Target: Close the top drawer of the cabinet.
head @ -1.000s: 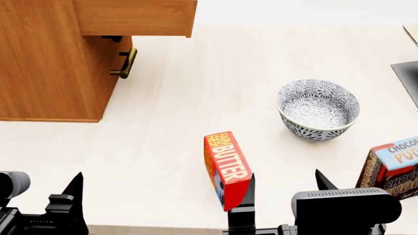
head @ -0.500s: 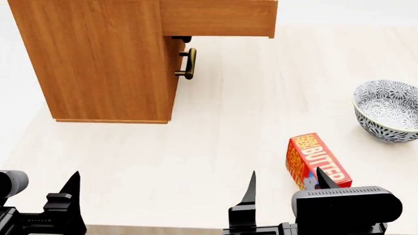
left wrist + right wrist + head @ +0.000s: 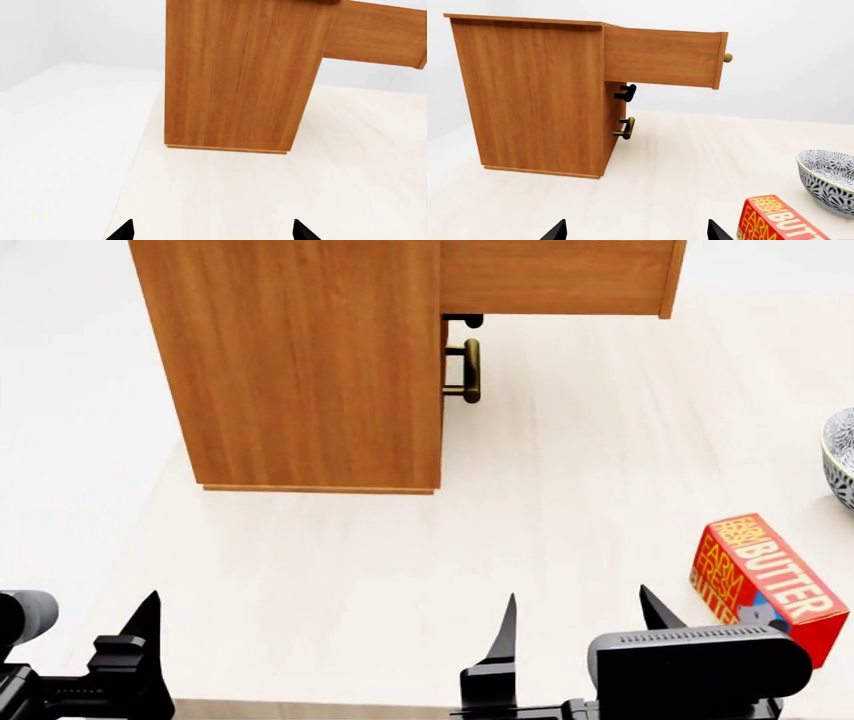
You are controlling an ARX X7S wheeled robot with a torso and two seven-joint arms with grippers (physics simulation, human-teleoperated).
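Note:
The orange-brown cabinet [image 3: 307, 360] stands on the pale table left of centre. Its top drawer [image 3: 554, 275] is pulled out to the right, and its side panel shows in the right wrist view [image 3: 660, 57] with the brass handle [image 3: 728, 57] at its front end. A lower drawer's brass handle [image 3: 470, 370] sits under it. The cabinet [image 3: 233, 75] and the drawer [image 3: 377, 35] also show in the left wrist view. My left gripper [image 3: 212, 232] and right gripper [image 3: 578, 615] are both open and empty, low at the near table edge, well short of the cabinet.
A red butter box [image 3: 767, 570] lies beside my right gripper, also seen in the right wrist view [image 3: 777, 220]. A patterned bowl [image 3: 841, 470] sits at the right edge. The table's left edge [image 3: 140, 150] runs close to the cabinet's left side.
The head view has swung left: the cabinet and drawer have slid toward the middle, and the butter box and bowl toward the right edge. Both grippers stay open at the bottom.

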